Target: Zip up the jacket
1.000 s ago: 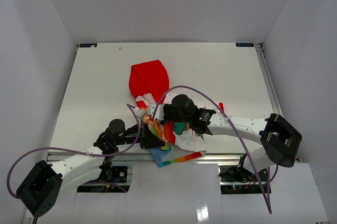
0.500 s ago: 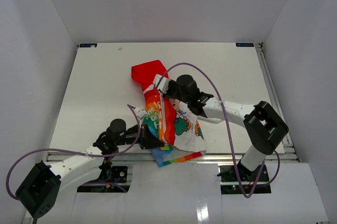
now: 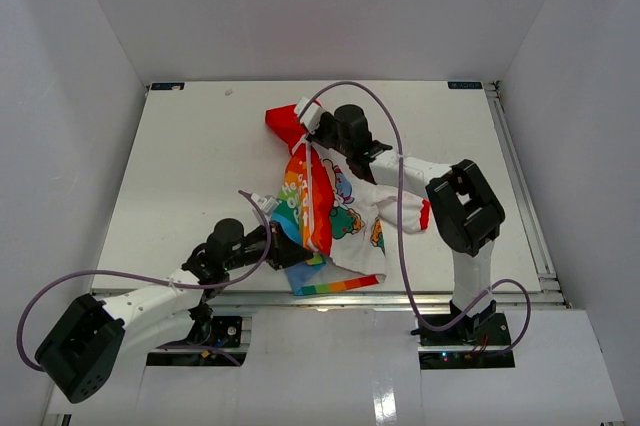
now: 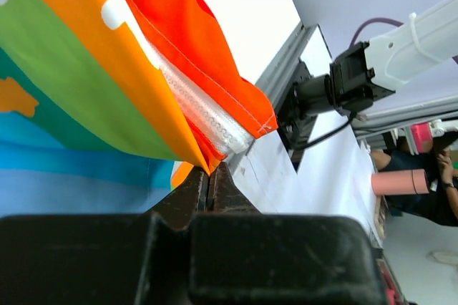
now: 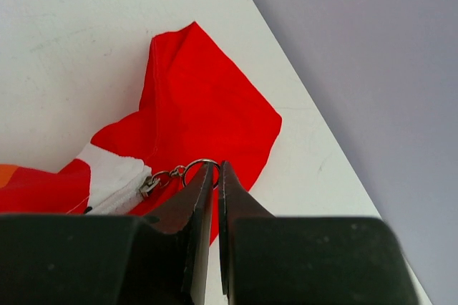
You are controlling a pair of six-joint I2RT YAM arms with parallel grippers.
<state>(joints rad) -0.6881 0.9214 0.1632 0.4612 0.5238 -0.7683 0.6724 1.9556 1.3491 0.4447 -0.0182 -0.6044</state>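
One jacket (image 3: 340, 216) lies on the desk (image 3: 190, 166), worked by two arms, each with one pincer. It sits at the middle of the top view. Its long axis runs from the single red hood (image 3: 285, 123) at upper centre down to the rainbow hem (image 3: 340, 285) at lower centre, leaning a little to the right as it descends, so the hood points toward the far edge. The hem reaches the desk's near edge at the rail, leaving no room there. Bare desk spreads wide to the left, somewhat less to the right, and a band lies open beyond the hood. The left pincer (image 4: 210, 176) is closed tight on the jacket's lower orange edge, right beside the bottom end of the zipper teeth (image 4: 197, 108). The right pincer (image 5: 217, 169) is pinched narrow on the one metal ring (image 5: 200, 164) of the zipper pull, just below the hood.
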